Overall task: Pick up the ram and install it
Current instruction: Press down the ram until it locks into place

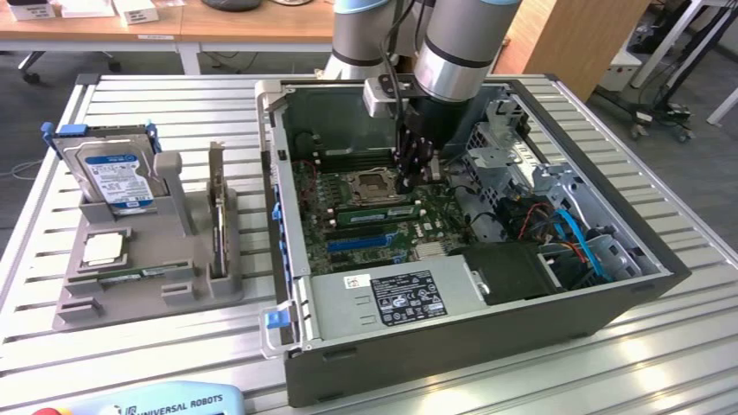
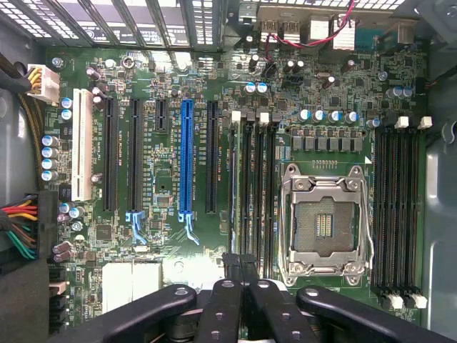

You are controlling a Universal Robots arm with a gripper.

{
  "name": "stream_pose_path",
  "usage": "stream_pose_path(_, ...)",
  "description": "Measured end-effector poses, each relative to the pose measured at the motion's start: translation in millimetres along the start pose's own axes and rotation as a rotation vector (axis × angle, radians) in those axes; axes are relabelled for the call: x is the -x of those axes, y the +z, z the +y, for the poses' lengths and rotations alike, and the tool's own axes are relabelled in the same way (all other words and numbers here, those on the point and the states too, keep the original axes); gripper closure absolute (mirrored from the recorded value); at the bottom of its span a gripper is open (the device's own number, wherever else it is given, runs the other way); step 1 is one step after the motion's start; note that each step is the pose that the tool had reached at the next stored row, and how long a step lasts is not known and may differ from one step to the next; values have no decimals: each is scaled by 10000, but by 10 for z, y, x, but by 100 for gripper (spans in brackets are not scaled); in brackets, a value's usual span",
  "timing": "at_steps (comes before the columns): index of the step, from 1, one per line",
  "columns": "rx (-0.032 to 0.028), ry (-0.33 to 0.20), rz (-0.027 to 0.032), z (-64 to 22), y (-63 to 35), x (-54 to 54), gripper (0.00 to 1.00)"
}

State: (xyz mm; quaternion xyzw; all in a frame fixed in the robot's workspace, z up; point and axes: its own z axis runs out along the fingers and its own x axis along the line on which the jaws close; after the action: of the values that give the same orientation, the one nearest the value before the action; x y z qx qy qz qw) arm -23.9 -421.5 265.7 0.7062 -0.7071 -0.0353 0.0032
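The robot arm reaches down into the open dark-grey computer case (image 1: 461, 337) that lies on its side on the ribbed metal bench (image 1: 645, 363). Its black gripper (image 1: 413, 173) hangs over the green motherboard (image 1: 346, 226), just beside the silver square processor socket (image 1: 375, 183), on the exterior view's right of it.

In the wrist view the gripper (image 2: 241, 266) has its jaws pressed together, and nothing shows between them. The tips are above the ends of the black memory slots (image 2: 257, 186) that run alongside the socket (image 2: 325, 225).

The ram (image 1: 375, 201), a long thin green circuit-board stick, is inside the case. It lies along the slots on the near side of the socket in the exterior view, and its end at that view's right comes close under the gripper. I cannot tell whether the tips touch it, or whether it is fully seated.

On the exterior view's left, well apart from the case, a grey plastic holder (image 1: 150, 294) stands on the bench. A silver hard drive with a blue-white label (image 1: 113, 177) stands upright in it, and a small square silver processor chip (image 1: 102, 249) lies flat lower down.

A long blue expansion slot (image 2: 187, 153) runs parallel to the memory slots, and red, yellow and black wires (image 2: 18, 229) bunch at the board's edge.
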Motion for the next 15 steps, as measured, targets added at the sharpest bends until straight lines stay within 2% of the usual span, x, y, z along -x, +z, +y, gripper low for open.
stream_pose_path(3,1,-1,-15,-38,2,0,90)
stream_pose_path(9,0,-3,-39,-246,-2,1,90)
stream_pose_path(13,1,-2,-38,-320,-5,0,90)
stream_pose_path(15,0,-2,-39,-325,-5,0,90)
